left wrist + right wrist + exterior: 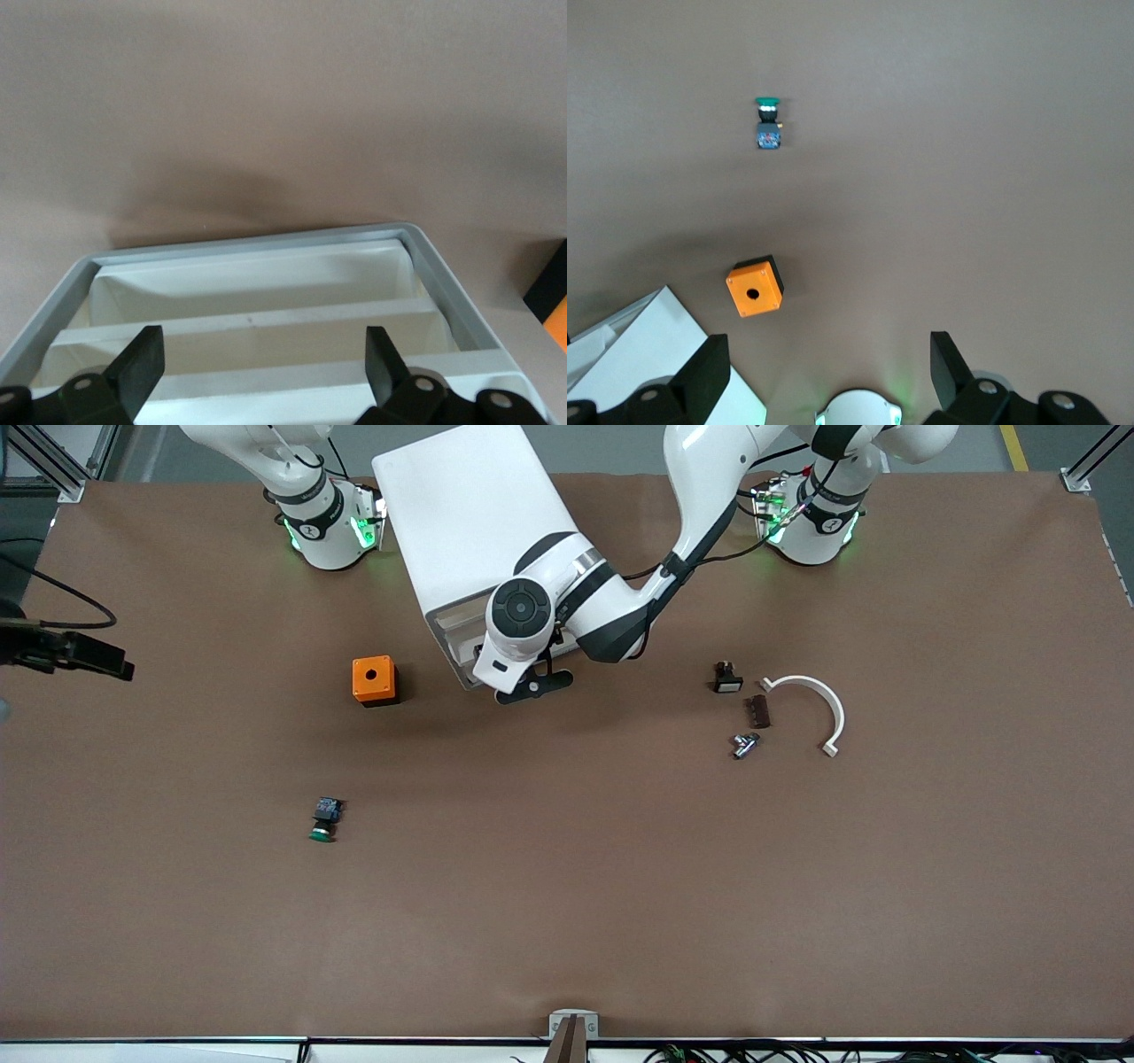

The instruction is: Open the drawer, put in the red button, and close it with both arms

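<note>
Red-capped small plastic push-button [726, 677], apparently beside the white curved clip [819, 704] toward the left arm's end, looks light and rigid, best pinched across its blocky body; left gripper [261, 350] spread over the white drawer [266, 241], right gripper [828, 354] spread, moving high above the table.

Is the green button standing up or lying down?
Lying down. The green button rests on its side on the table, its green cap pointing toward the front camera and its dark body nearer the orange box.
</note>
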### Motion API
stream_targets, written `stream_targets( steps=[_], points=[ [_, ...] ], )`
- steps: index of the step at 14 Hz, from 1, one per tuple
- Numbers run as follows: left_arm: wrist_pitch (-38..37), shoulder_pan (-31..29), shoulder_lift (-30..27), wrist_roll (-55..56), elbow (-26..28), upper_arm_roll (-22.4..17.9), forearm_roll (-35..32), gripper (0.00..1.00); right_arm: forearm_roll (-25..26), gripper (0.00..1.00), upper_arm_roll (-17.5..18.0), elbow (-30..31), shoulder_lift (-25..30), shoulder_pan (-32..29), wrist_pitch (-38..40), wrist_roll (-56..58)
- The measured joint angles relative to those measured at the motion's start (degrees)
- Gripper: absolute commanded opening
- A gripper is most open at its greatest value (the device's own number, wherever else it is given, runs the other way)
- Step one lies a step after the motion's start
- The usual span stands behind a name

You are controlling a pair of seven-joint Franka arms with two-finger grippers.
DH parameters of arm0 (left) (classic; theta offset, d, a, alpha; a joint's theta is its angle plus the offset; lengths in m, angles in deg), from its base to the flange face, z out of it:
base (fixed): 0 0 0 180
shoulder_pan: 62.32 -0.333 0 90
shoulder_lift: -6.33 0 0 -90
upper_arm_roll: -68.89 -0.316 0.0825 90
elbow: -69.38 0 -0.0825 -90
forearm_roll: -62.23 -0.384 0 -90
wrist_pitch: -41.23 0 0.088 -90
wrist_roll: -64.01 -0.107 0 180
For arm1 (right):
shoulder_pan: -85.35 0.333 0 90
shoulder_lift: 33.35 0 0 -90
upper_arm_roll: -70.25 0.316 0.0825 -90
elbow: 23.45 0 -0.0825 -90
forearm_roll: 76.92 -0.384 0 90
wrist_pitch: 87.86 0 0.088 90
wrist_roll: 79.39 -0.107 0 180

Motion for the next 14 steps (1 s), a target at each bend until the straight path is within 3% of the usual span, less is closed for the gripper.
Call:
stream_targets(
  steps=[8,14],
  points=[
    [0.00,1.30,0.13,0.00,0.85,0.02,3.39,1.00,-0.06,1.00,1.12,0.04,1.77,-0.07,3.05,0.00],
    [0.01,1.09,0.17,0.01,1.06,-0.16,4.91,1.00,-0.10,1.00,1.19,12.12,10.63,0.03,-2.68,-0.03]
  ],
)
